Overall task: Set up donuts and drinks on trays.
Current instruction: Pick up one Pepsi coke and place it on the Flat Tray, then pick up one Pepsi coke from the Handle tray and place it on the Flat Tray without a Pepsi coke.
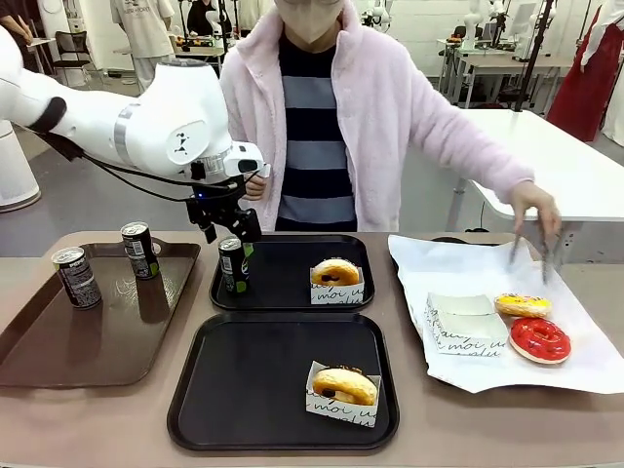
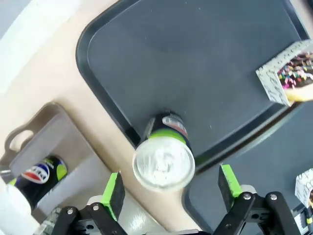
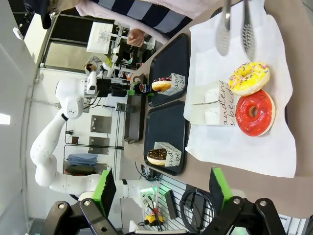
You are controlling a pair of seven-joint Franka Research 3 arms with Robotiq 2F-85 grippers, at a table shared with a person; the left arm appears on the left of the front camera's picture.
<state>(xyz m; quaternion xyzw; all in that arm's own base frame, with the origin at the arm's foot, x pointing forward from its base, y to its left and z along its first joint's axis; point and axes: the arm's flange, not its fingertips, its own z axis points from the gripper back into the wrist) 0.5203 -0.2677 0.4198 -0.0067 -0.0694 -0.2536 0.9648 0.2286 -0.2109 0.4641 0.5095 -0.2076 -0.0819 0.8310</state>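
Hovering left gripper (image 2: 171,188): jaws spread wide either side of the can (image 2: 164,164), gripping nothing.
Can: upright in the far tray (image 1: 283,278), tucked into its left corner, well apart from the sleeved donut (image 1: 335,273); leaves room for both, by the look of it.
Near tray (image 1: 244,380): second donut (image 1: 342,387) at the right, no drink yet; bare left side probably kept for one.
Brown tray (image 1: 49,361): two spare cans (image 1: 75,277) standing, handy for the left arm.
Right gripper (image 3: 160,191): jaws apart, empty.
Person's hand (image 1: 534,207): tongs (image 1: 526,249) held over the paper sheet (image 1: 458,263), near the yellow donut (image 1: 523,305) and red donut (image 1: 539,339).
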